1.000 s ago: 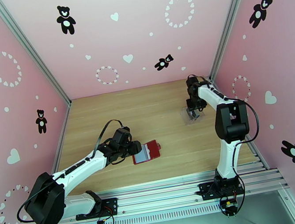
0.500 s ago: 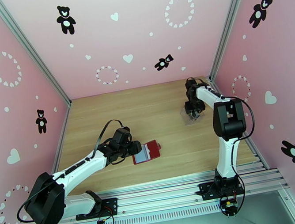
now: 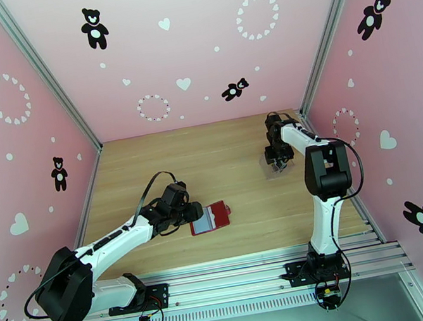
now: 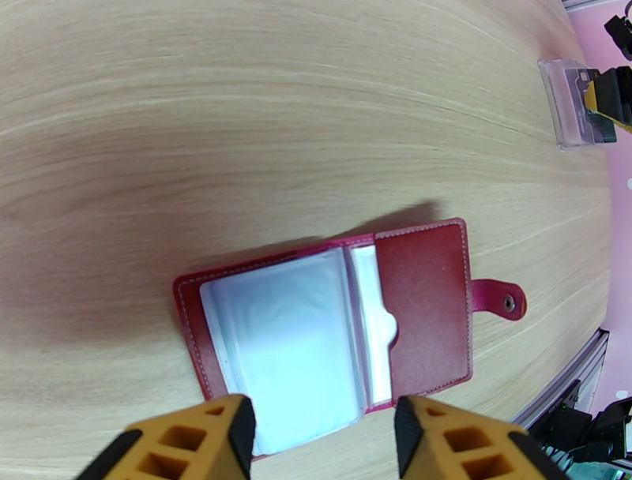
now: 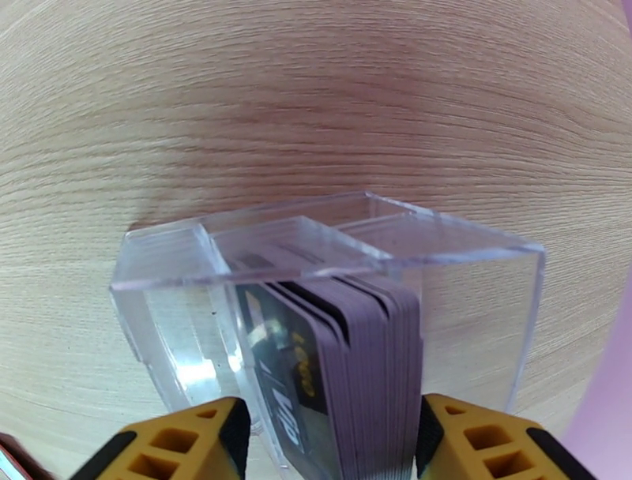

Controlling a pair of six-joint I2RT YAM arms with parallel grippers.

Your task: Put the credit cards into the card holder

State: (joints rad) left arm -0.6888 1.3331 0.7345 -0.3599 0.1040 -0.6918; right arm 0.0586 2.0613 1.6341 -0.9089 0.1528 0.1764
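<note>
Overhead, an open red card holder [image 3: 215,215] lies near the table's [image 3: 210,152] front edge, a clear box [image 3: 269,173] near its right edge. Left wrist view: the left gripper [image 4: 320,434] has its fingers spread above the holder. Right wrist view: the right gripper [image 5: 332,442] has its fingers flanking the boxed credit cards [image 5: 347,355]; whether they grip is unclear.

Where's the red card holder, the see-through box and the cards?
Card holder [image 4: 423,308]: left wrist view, on its red flap.
Clear box [image 5: 482,316]: right wrist view, on its right wall.
Cards [image 5: 371,371]: right wrist view, on the stacked edges.
</note>
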